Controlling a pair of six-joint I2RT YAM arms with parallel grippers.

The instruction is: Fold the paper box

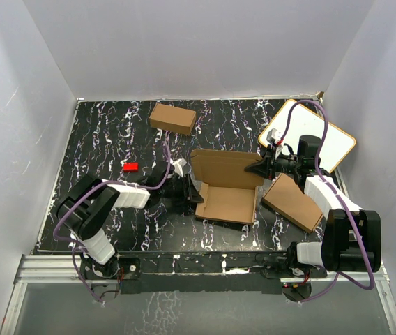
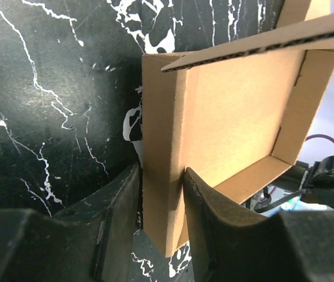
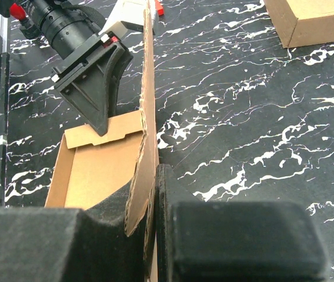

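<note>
The paper box (image 1: 226, 188) is an open brown cardboard mailer in the middle of the table, its tray flat and its lid raised behind it. My left gripper (image 1: 192, 190) is closing on the tray's left side wall; in the left wrist view the wall (image 2: 162, 176) sits between the two fingers (image 2: 208, 217). My right gripper (image 1: 262, 167) is shut on the right edge of the upright lid; in the right wrist view the thin cardboard (image 3: 146, 147) is pinched between the pads, with the tray (image 3: 96, 170) to its left.
A small chunky brown carton (image 1: 173, 118) lies at the back. A flat brown carton (image 1: 293, 202) lies right of the box, under my right arm. A white board (image 1: 323, 139) is at the back right. A small red piece (image 1: 130, 167) lies at the left.
</note>
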